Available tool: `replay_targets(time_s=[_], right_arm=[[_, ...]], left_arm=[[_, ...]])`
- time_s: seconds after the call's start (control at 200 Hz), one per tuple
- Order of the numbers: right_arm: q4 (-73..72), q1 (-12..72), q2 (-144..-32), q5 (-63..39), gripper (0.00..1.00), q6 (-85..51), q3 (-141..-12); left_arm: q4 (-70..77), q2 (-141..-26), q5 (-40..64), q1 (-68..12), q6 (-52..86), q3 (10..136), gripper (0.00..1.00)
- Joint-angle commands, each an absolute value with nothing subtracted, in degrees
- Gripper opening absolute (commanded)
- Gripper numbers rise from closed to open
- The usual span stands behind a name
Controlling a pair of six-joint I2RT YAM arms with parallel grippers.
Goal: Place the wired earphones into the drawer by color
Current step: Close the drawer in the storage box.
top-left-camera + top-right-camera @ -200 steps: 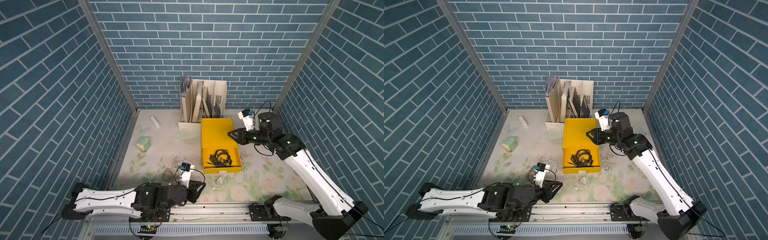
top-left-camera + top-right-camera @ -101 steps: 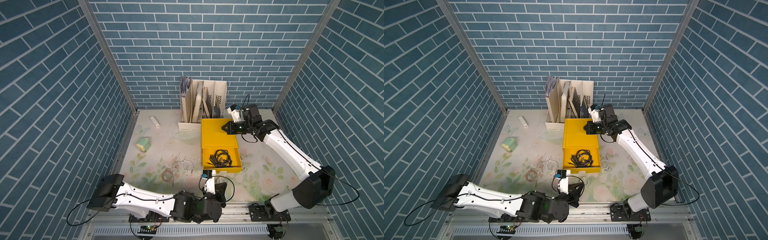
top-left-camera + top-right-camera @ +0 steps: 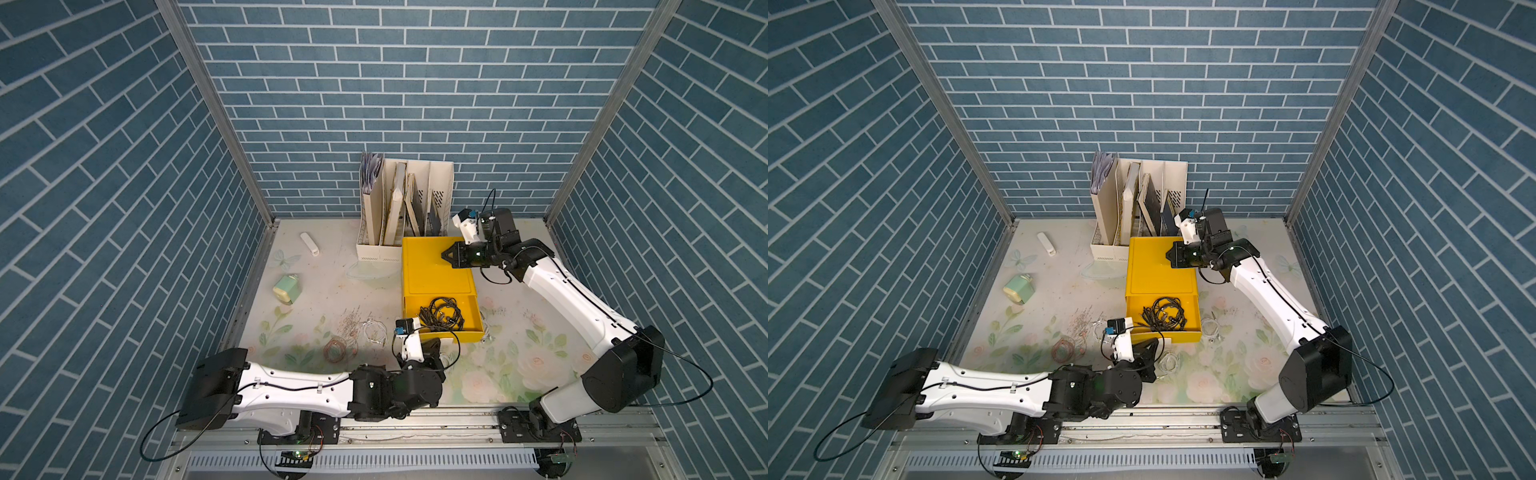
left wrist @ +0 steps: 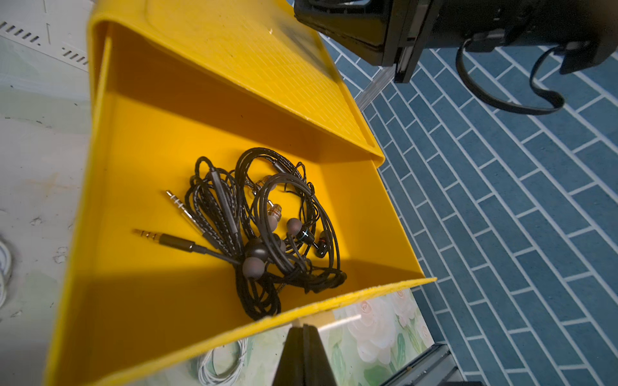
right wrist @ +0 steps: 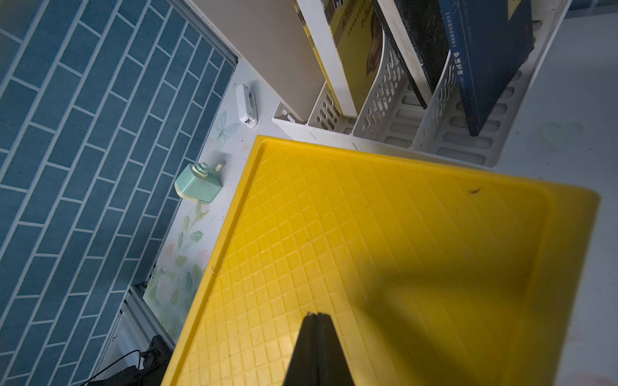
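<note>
The yellow drawer [image 4: 150, 150] stands pulled out of its yellow cabinet [image 3: 432, 274] towards the front of the desk [image 3: 332, 270]; a tangle of black earphones [image 4: 267, 227] lies on its floor, plugs pointing away from the heap, and both top views show it there [image 3: 1165, 316]. The left gripper [image 4: 302, 331] has its jaws pressed together with nothing between them; its tip sits just outside the drawer's front wall, near the black earphones but apart from them, and whether it touches that wall cannot be told. A coil of white earphones [image 4: 217, 367] [image 3: 1169, 361] lies on the desk just beside this gripper, outside the drawer; in a top view it shows next to the gripper's black body. More white earphones [image 3: 376, 330] lie on the desk on the left arm's side of the drawer, and a pinkish coil [image 3: 334, 347] lies further out that way; another white coil [image 3: 1212, 328] rests by the drawer's other front corner. The right gripper [image 5: 317, 315] is likewise closed and empty; it hangs over the cabinet's gridded top, well apart from every earphone. Behind the cabinet stands a white file rack [image 3: 405, 208] with books.
</note>
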State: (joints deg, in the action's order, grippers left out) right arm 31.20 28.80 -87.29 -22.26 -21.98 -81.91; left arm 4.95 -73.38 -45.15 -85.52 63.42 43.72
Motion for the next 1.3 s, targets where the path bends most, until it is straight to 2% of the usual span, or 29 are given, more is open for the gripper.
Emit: replay_targets(time_s=[0.0, 0.305, 0.61, 1.08, 1.24, 1.29], right_arm=[[30.23, 28.54, -88.99, -22.16, 0.05, -20.83, -80.64], [30.45, 28.48, -90.45, -21.17, 0.05, -20.92, -79.71], [30.15, 28.55, -90.26, -21.62, 0.05, -20.92, -78.92], [29.71, 28.56, -90.0, -22.54, 0.05, -20.84, -78.52], [29.36, 28.52, -89.7, -23.25, 0.05, -21.18, -78.04], [29.4, 28.5, -89.46, -23.29, 0.06, -21.18, -78.05]], left_arm=[[5.45, -74.09, -45.81, -81.71, 60.0, 43.18, 0.0], [7.79, -80.5, -47.82, -77.06, 59.12, 46.49, 0.0], [10.89, -83.32, -56.19, -75.37, 64.87, 46.91, 0.0], [18.32, -86.14, -51.86, -71.16, 64.57, 45.7, 0.04], [17.76, -84.75, -50.81, -71.65, 66.35, 43.98, 0.04], [17.71, -82.81, -51.2, -73.42, 66.46, 42.43, 0.07]])
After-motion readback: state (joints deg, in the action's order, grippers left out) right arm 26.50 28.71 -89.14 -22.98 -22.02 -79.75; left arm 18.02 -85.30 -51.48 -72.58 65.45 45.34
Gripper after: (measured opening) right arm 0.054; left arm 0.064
